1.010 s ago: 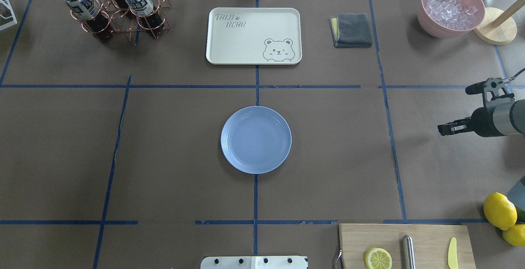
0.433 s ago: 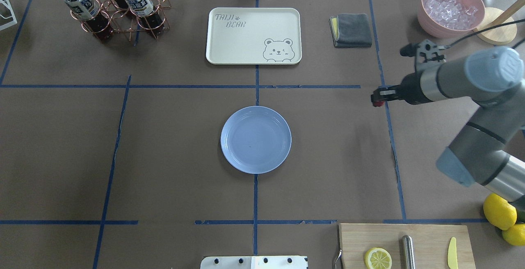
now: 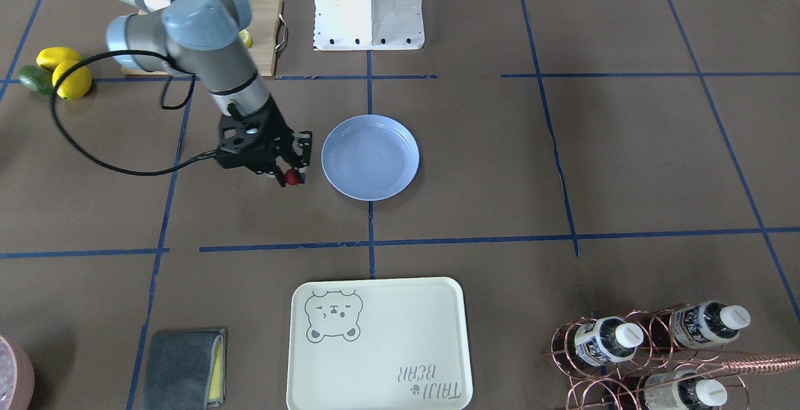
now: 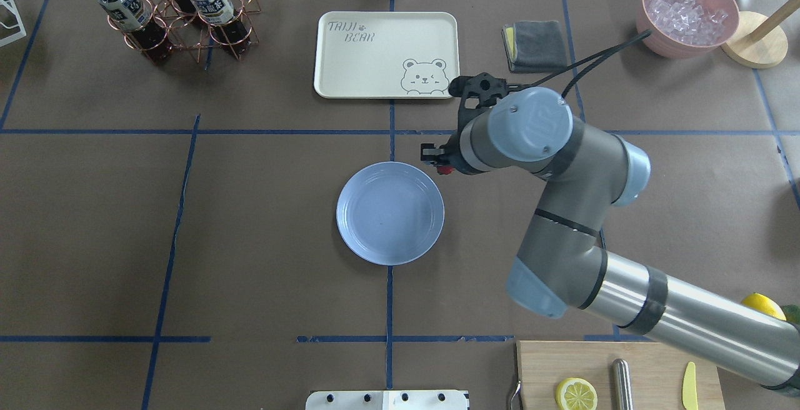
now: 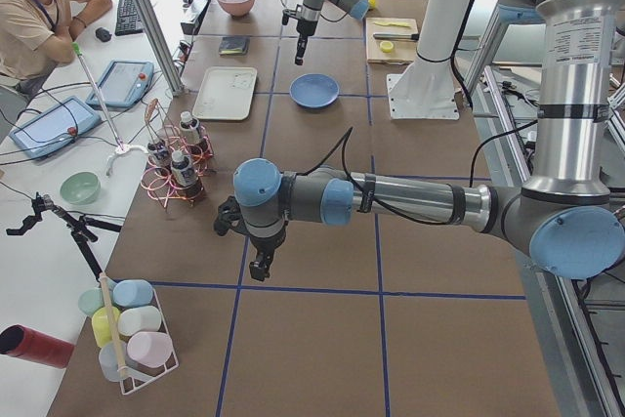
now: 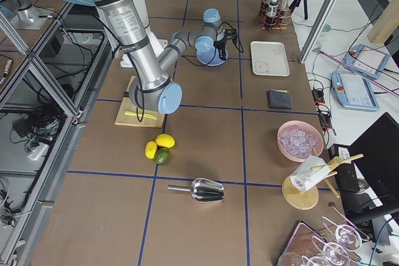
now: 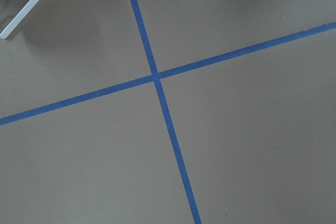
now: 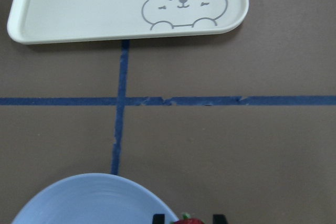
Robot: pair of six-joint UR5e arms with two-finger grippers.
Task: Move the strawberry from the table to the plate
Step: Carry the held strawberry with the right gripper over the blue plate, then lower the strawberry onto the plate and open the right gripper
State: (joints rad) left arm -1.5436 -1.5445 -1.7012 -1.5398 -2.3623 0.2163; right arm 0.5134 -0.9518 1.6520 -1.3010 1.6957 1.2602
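Note:
A small red strawberry (image 4: 444, 170) hangs pinched in my right gripper (image 4: 440, 165), which is shut on it just above the table (image 4: 250, 222). The berry is beside the far right rim of the empty blue plate (image 4: 390, 212), outside it. In the front-facing view the strawberry (image 3: 290, 177) is a little off the plate (image 3: 370, 157) edge. The right wrist view shows the strawberry (image 8: 188, 220) between two black fingertips (image 8: 157, 217), with the plate (image 8: 94, 203) at lower left. My left gripper (image 5: 259, 266) shows only in the exterior left view, over bare table; I cannot tell its state.
A cream bear-print tray (image 4: 386, 54) lies beyond the plate, and a grey cloth (image 4: 535, 45) to its right. A copper bottle rack (image 4: 175, 10) stands far left, a pink bowl of ice (image 4: 687, 13) far right. Near right is a cutting board (image 4: 650, 360) with a lemon half (image 4: 575, 394).
My right arm has swept left from the table's right edge, carrying the strawberry to the plate's far right rim. The plate has not moved.

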